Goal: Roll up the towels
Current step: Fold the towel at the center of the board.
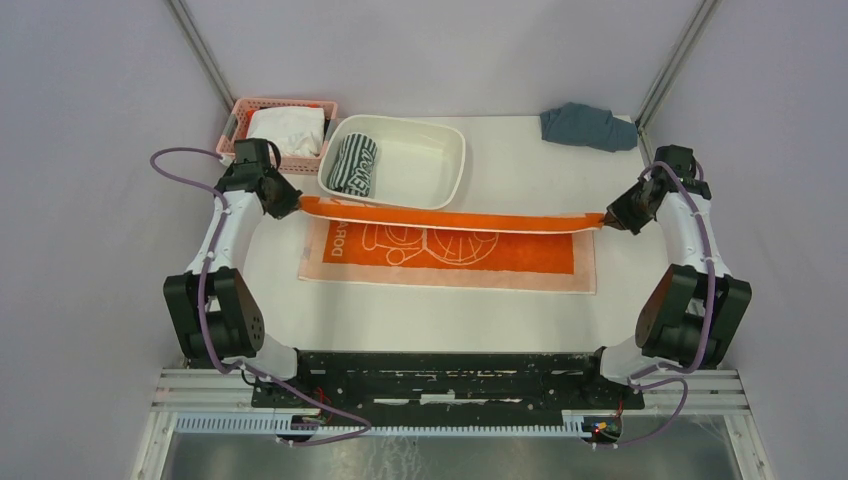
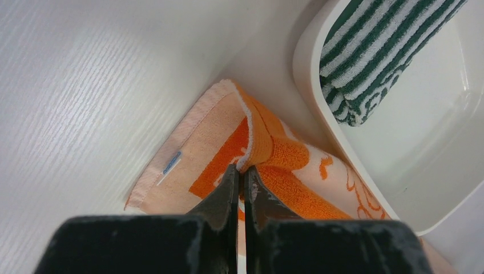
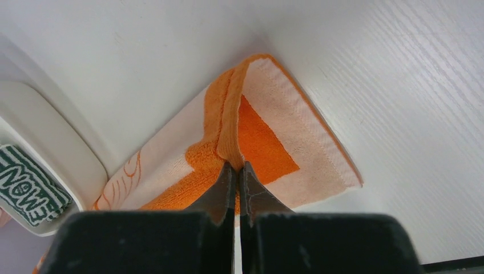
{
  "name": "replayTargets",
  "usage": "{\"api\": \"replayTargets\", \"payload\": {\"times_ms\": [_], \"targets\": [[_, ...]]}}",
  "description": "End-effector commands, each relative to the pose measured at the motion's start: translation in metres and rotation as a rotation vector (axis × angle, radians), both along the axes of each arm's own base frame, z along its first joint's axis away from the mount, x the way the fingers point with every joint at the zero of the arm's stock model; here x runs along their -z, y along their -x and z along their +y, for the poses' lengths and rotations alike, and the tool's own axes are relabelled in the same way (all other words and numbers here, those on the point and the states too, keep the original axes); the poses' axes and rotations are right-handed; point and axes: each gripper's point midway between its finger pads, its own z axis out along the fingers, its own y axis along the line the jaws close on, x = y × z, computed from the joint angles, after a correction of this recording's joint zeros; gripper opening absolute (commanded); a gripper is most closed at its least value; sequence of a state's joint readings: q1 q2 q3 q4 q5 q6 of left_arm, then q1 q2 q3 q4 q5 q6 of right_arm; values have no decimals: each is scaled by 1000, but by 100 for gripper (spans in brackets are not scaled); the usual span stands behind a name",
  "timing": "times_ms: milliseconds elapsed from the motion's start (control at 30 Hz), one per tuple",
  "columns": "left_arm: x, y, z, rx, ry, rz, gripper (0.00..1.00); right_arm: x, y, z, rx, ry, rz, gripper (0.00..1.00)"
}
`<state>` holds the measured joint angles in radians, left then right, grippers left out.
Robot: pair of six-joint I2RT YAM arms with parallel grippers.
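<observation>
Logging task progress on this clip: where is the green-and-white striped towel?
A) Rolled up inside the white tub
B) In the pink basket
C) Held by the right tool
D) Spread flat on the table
A: the striped towel sits rolled inside the white tub, while the left tool and right tool each pinch an end of the orange towel.

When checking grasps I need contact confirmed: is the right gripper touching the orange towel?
Touching. The right wrist view shows the right gripper shut on a raised fold of the orange towel.
</observation>
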<state>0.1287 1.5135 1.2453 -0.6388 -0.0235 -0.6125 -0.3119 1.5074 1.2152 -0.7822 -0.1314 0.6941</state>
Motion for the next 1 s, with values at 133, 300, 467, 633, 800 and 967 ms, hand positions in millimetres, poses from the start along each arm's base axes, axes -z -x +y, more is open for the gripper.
{"api": "replayTargets", "payload": {"times_ms": [133,300,467,633,800,967], "targets": [[0,8,5,-31,0,-10,3,-6,-1,-8,-36,33,8,0],[30,40,10,-44,-42,87,3,18,42,-15,-8,97,136,1],[60,70,8,-32,-50,164,3,37,73,-15,3,122,210,3],[94,89,9,-23,-63,239,3,68,94,-14,18,125,285,4],[116,97,10,-12,-73,306,3,90,102,-16,15,128,347,4],[128,102,9,-2,-66,356,3,106,105,-13,-2,106,394,4]]}}
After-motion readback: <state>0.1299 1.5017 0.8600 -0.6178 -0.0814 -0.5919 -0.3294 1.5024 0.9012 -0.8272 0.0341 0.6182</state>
